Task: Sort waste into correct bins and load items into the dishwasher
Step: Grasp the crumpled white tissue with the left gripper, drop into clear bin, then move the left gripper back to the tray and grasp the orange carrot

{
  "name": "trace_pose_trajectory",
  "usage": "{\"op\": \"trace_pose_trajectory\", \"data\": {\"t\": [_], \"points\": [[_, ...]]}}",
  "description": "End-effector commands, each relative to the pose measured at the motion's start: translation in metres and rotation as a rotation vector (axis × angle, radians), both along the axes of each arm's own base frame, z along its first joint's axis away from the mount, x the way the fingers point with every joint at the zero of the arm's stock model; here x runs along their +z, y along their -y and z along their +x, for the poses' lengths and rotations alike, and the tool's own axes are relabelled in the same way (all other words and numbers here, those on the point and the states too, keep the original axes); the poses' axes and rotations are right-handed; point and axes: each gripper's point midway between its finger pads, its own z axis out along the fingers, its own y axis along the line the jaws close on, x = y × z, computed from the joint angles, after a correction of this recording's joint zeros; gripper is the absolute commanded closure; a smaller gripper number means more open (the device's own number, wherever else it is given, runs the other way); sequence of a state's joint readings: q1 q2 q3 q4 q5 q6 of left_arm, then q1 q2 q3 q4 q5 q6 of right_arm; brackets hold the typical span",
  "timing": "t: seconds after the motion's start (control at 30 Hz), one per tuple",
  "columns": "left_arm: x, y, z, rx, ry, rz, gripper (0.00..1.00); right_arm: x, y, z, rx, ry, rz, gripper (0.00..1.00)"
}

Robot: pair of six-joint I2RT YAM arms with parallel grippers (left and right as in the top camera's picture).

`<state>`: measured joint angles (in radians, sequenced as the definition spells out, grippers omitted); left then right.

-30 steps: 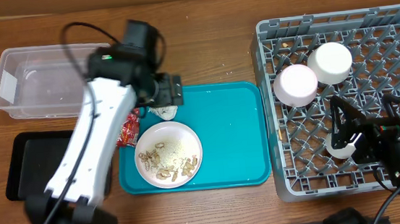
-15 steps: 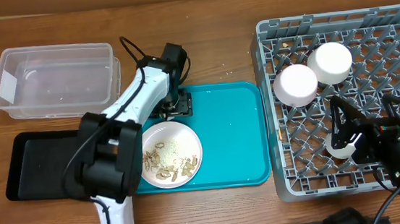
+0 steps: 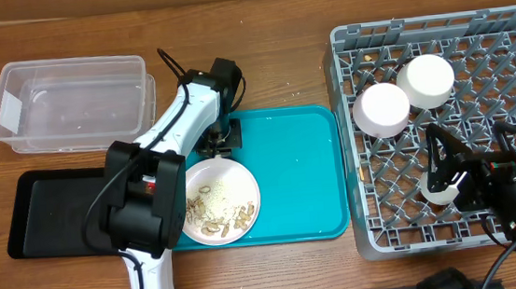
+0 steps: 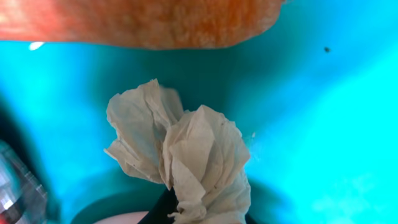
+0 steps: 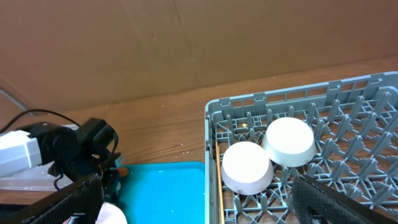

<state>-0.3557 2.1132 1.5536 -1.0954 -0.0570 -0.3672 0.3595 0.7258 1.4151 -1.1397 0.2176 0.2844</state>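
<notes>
A crumpled white tissue [image 4: 186,149] lies at the far left corner of the teal tray [image 3: 298,178]. My left gripper [image 3: 220,140] is down on it, its dark jaws [image 4: 199,216] shut on the tissue's lower end. An orange carrot piece [image 4: 155,22] sits just beyond the tissue. Close beside them, a white plate [image 3: 242,176] carries beige food scraps [image 3: 209,210]. The grey dish rack [image 3: 357,201] holds two upturned white bowls [image 3: 381,110] [image 3: 426,80], and chopsticks [image 5: 218,186] lie along its left wall. Over the rack's front, my right gripper [image 3: 453,179] hangs open with nothing in it.
A clear plastic tub [image 3: 141,89] stands at the back left. In front of it sits a black tray [image 3: 44,215], partly under my left arm. The teal tray's right half is bare.
My left arm swung into place and lowered onto the tray corner, and its jaws closed from wide open onto the tissue. The right arm has not moved.
</notes>
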Motion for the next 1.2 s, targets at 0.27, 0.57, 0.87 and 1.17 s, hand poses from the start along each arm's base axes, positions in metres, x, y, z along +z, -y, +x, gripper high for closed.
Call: {"op": "trace_pose_trajectory", "data": {"t": [0.27, 0.57, 0.87, 1.17], "points": [[0.148, -0.048, 0.048, 0.163, 0.387, 0.012, 0.92, 0.003, 0.003, 0.0, -0.015, 0.011, -0.001, 0.0], [0.144, -0.171, 0.058, 0.444, 0.394, 0.078, 0.96, 0.003, 0.003, 0.0, -0.015, 0.011, -0.001, 0.0], [0.137, -0.177, 0.064, 0.338, 0.364, -0.065, 0.16, 0.003, 0.003, 0.0, -0.015, 0.011, -0.001, 0.0], [0.154, -0.06, 0.068, -0.121, 0.375, -0.247, 0.22, 0.003, 0.003, 0.0, -0.015, 0.011, -0.001, 0.0]]}}
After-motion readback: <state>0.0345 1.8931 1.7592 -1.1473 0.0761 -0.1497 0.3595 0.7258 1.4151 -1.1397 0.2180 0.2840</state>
